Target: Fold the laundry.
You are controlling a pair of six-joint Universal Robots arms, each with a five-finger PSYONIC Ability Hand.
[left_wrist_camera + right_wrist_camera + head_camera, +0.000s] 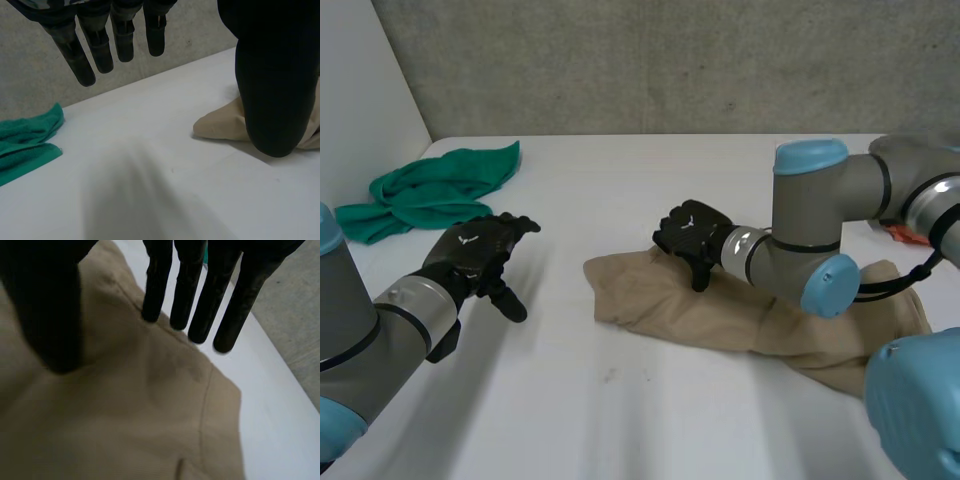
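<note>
Counter [570, 400], white. My left robot hand [480, 250]: fingers straight, spread, empty, above bare counter. Tan cloth [720, 315]: crumpled, counter's middle-right. My right robot hand [692, 238]: fingers straight, gripping nothing, at that cloth's far edge. Green cloth [430, 190]: bunched, far left, well apart.

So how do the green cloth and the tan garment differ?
The green cloth lies bunched far left on the table; the tan garment lies spread at the right. The tan garment is larger than the green cloth. The right hand is over the tan garment's edge; no hand is at the green cloth. Both are laundry lying on it.
</note>
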